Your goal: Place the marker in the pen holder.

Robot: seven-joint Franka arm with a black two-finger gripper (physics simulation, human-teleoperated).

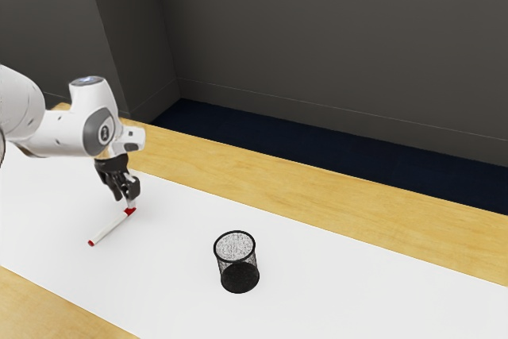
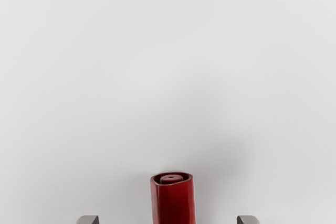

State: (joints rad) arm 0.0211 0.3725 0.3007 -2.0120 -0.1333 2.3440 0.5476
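Note:
In the exterior view my gripper (image 1: 126, 198) is over the red-capped end of the white marker (image 1: 109, 229). The marker lies on the white table surface and slants away from the hand toward a small red tip. The wrist view has the marker's red end (image 2: 174, 200) between the two fingertips of my open gripper (image 2: 168, 220), with a wide gap on both sides. The black mesh pen holder (image 1: 240, 273) stands upright in the exterior view, to the exterior view's right of the marker, apart from it.
A white sheet-like surface (image 1: 341, 283) runs across the table, bordered by wooden strips (image 1: 317, 196). Beyond the table's far edge are a dark blue floor (image 1: 317, 152) and grey walls (image 1: 333, 37).

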